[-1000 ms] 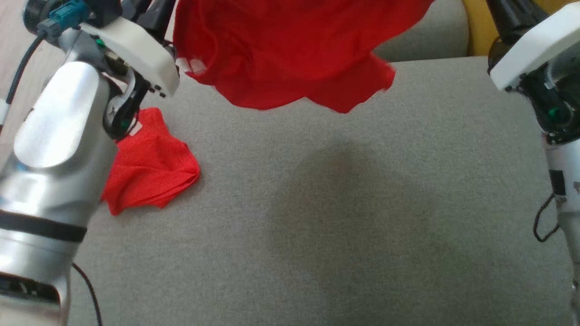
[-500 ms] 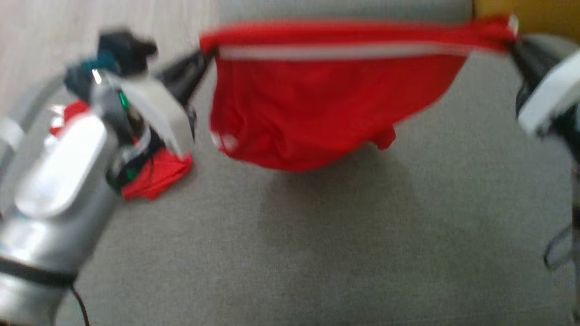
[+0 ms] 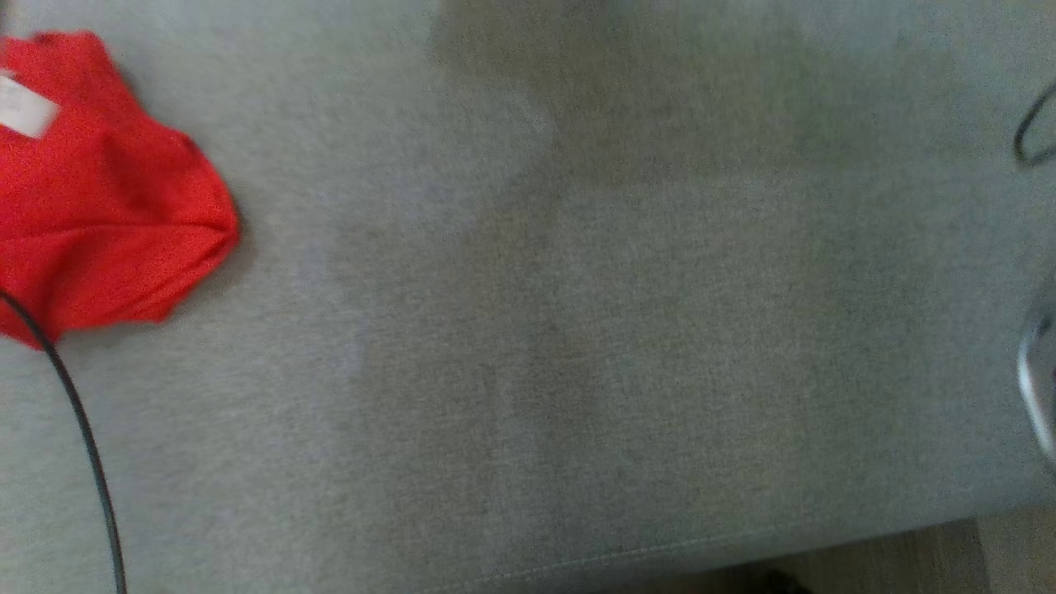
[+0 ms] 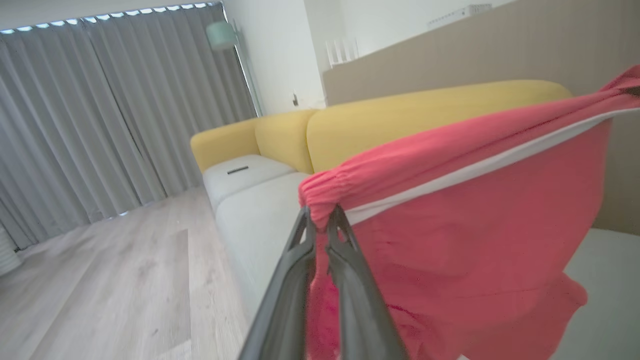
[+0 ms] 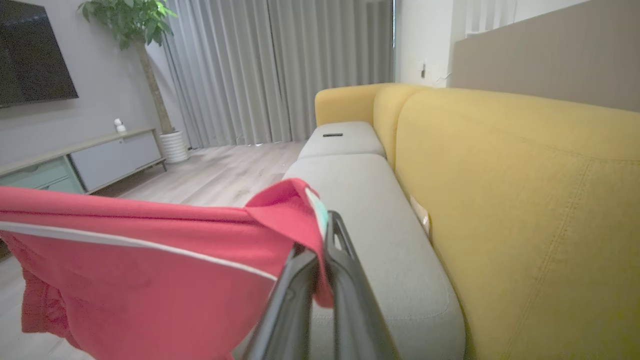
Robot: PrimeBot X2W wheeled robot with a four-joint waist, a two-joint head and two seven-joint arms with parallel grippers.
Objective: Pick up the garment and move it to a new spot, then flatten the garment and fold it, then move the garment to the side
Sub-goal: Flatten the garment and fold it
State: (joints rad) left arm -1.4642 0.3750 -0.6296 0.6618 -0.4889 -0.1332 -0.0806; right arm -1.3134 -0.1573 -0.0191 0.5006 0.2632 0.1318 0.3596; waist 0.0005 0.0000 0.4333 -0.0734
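Over sofa seat [image 5: 380, 225], garment [image 4: 475, 225] stretched — left gripper [image 4: 320, 216], right gripper [image 5: 321, 237] clamping ends.

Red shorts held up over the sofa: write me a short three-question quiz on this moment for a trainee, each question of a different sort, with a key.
1. Multiple choice: where do the right jaws grip the red shorts? A) a leg hem; B) one end of the white-striped waistband; C) nowhere.
2. True or false: the left jaws stand open and empty.
3. Short answer: in the head view, what lies at the left of the grey seat cushion?
Key: 1 B. 2 False: they are shut on the waistband's gathered other end. 3 A second red garment with a white label, lying crumpled.
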